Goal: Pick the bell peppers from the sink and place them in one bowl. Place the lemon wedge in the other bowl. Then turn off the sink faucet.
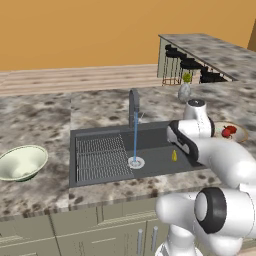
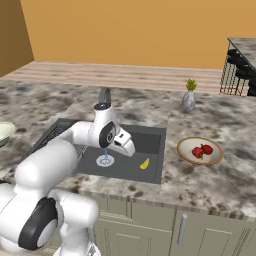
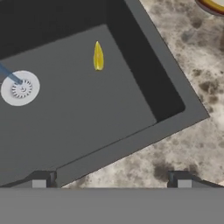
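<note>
The yellow lemon wedge (image 1: 174, 156) (image 2: 144, 163) (image 3: 98, 56) lies on the floor of the dark grey sink (image 1: 100, 135) (image 2: 150, 136) (image 3: 78, 113), right of the pale drain (image 3: 19, 88). Two red bell peppers (image 1: 228, 131) (image 2: 202, 150) rest in the shallow tan bowl (image 1: 242, 131) (image 2: 186, 150) on the counter right of the sink. The deeper green bowl (image 1: 20, 162) (image 2: 2, 132) stands far left. My gripper (image 3: 111, 182) (image 2: 129, 148) hangs open and holds nothing, above the sink's front right part, short of the wedge. The sink faucet (image 1: 134, 104) (image 2: 104, 94) pours a thin stream of water (image 1: 135, 140) onto the drain.
A ridged wire rack (image 1: 100, 156) fills the sink's left half. A small vase with a plant (image 1: 185, 90) (image 2: 189, 97) stands on the counter behind the sink. Bar stools (image 1: 187, 65) line a raised counter at the back right.
</note>
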